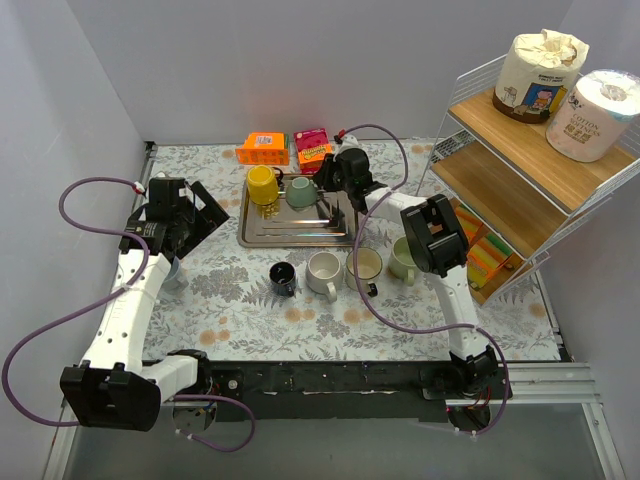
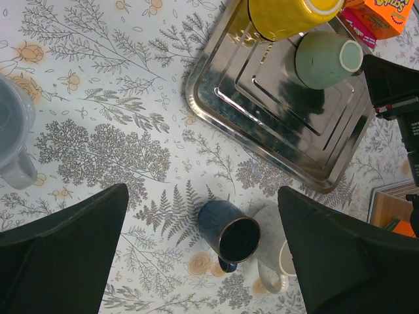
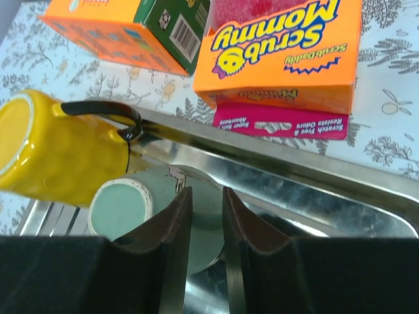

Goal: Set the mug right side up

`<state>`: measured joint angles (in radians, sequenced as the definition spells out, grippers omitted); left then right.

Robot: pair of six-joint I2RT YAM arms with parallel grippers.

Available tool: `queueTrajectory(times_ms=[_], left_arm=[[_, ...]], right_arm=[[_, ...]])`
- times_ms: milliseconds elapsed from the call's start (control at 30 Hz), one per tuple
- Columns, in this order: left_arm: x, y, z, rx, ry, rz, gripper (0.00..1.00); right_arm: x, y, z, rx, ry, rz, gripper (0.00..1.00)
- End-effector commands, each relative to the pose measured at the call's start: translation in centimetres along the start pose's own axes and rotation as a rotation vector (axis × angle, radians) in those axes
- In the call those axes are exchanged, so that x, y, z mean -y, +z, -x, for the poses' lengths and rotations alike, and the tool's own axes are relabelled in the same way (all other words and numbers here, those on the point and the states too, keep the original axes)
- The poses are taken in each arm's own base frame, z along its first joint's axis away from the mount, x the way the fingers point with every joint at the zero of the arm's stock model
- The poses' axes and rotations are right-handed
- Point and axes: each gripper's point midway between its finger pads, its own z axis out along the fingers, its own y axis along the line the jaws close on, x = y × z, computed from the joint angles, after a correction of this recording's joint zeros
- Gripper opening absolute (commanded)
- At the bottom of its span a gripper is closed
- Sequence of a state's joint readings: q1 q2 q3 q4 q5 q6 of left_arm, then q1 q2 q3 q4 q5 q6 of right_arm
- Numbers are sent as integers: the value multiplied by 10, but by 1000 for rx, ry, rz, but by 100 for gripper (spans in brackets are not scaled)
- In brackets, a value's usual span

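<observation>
A fern-printed tablecloth point(image 1: 240, 300) is spread beneath everything, enclosed by plain grey walls point(image 1: 300, 60). The left gripper point(image 2: 203, 195) is held wide apart; at its 4 o'clock in the top view, a dark blue mug point(image 2: 229, 232) is stood upright. Farther off, at the 12 o'clock end of the steel tray point(image 1: 300, 232), the pale green mug point(image 3: 121, 206) is stood upside down, with a yellow mug point(image 3: 59, 154) at its 9 o'clock. The right gripper point(image 3: 206, 191) is set over the pale green mug, fingers point(image 3: 173, 242) narrowly apart; the handle is hidden, so a grip cannot be confirmed.
</observation>
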<state>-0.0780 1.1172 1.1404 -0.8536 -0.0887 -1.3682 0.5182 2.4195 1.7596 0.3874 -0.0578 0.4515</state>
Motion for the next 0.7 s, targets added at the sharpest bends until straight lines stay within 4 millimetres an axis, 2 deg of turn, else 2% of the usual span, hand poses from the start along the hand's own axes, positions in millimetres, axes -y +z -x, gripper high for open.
queueTrajectory(times_ms=[0,67,100,167,200,333,467,500,667], left_arm=[[2,-8,-1,16,10,-33,98],[2,-9,-1,19,8,-35,98],[2,-10,-1,20,8,-38,98],[1,-9,-2,20,8,-38,98],[2,-10,-1,24,9,-40,98],[2,-11,-2,28,7,-46,98],[1,-11,-1,32,6,-43,98],[1,-11,-1,32,6,-45,98],[2,-11,-2,28,6,-50,98]], right_arm=[[-14,-26,-1,-52,-88,0,31],[-17,-33,-6,-65,-114,7,31],[-27,-39,1,-58,-124,32,31],[-31,-46,-8,-88,-150,37,31],[-37,-53,-3,-83,-162,46,32],[-50,-75,-5,-104,-187,80,33],[-50,-91,0,-128,-240,66,36],[-51,-94,5,-126,-278,69,38],[-54,-102,0,-207,-393,115,48]])
